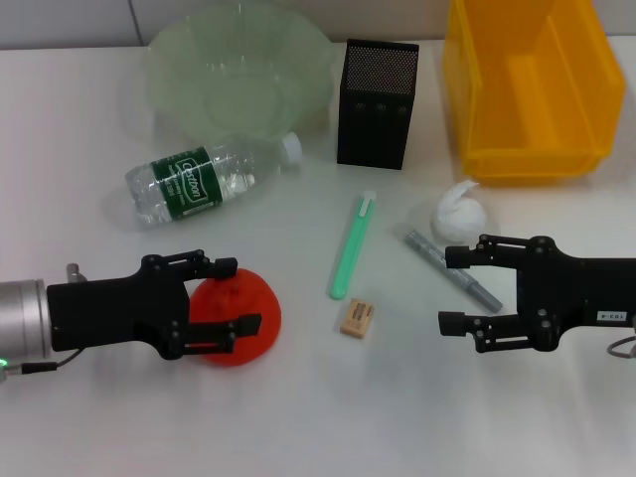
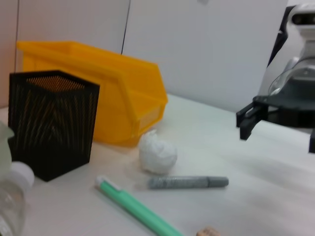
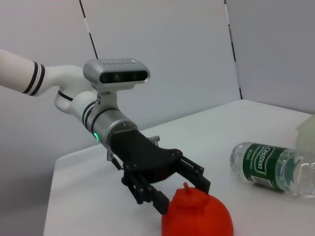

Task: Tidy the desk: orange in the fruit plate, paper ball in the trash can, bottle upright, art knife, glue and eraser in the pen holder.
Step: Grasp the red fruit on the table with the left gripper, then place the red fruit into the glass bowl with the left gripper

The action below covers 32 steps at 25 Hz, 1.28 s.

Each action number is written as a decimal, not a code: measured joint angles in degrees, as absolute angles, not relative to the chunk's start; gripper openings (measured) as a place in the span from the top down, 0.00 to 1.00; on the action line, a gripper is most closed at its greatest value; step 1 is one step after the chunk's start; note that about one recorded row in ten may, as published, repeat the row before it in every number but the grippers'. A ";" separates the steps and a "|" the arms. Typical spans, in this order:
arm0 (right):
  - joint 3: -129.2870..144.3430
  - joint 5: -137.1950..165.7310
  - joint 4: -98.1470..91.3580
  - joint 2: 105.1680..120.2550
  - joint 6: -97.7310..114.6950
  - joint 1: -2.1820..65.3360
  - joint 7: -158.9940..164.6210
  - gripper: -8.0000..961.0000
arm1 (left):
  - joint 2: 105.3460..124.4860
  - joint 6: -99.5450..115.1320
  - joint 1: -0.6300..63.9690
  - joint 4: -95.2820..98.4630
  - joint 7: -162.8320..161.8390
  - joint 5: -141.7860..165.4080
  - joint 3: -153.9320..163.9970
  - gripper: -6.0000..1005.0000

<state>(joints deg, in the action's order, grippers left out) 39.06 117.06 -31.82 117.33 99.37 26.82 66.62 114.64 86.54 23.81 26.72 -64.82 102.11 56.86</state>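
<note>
**A:** Any writing you can read?

**B:** Only on the bottle [image 1: 209,182]. Its dark green label carries white lettering, a brand name I can't spell out with any confidence. The right arm has a small white tag near its wrist, too small to read.

**A:** Run me through the count.

**B:** One bottle, lying on its side on the worktop [image 1: 318,417], cap toward the pen holder [image 1: 376,103]. One fruit plate [image 1: 238,75] at the back, just behind the bottle. One pen holder, upright, between the plate and the one trash can [image 1: 527,89]. One paper ball [image 1: 459,213] in front of the trash can. One green art knife [image 1: 352,245] near the middle, one grey glue stick [image 1: 452,269] just beside the paper ball, one eraser [image 1: 357,318] just in front of the knife's near end, with a reddish mark on its face.

**A:** And the orange?

**B:** One orange [image 1: 238,318], on the worktop toward the front left, well apart from the plate.

**A:** The grippers?

**B:** Two. The left gripper [image 1: 231,295] is low at the orange, its jaws spread to either side of the fruit; whether the pads press on it, I can't tell, but they look released rather than clenched. The right gripper [image 1: 452,289] hovers at the front right, jaws parted and holding nothing, with the glue stick's near end lying between the fingertips in the head view.
</note>
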 joint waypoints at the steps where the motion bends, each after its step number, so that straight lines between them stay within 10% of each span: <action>1: 39.12 117.06 -31.82 117.33 99.36 26.83 66.62 0.13 | 114.80 85.98 23.82 26.72 -64.81 102.32 56.86 0.23; 8: 39.35 117.10 -31.82 117.26 99.36 27.06 66.62 0.13 | 115.72 83.67 23.81 27.07 -64.72 102.66 57.09 0.23; 32: 39.25 117.06 -31.81 117.27 99.29 27.17 66.61 0.13 | 116.76 90.61 25.71 27.45 -64.44 97.61 51.87 0.81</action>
<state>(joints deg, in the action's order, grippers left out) 39.25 117.06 -31.81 117.27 99.29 27.17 66.61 116.76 90.61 25.71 27.45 -64.44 97.61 51.87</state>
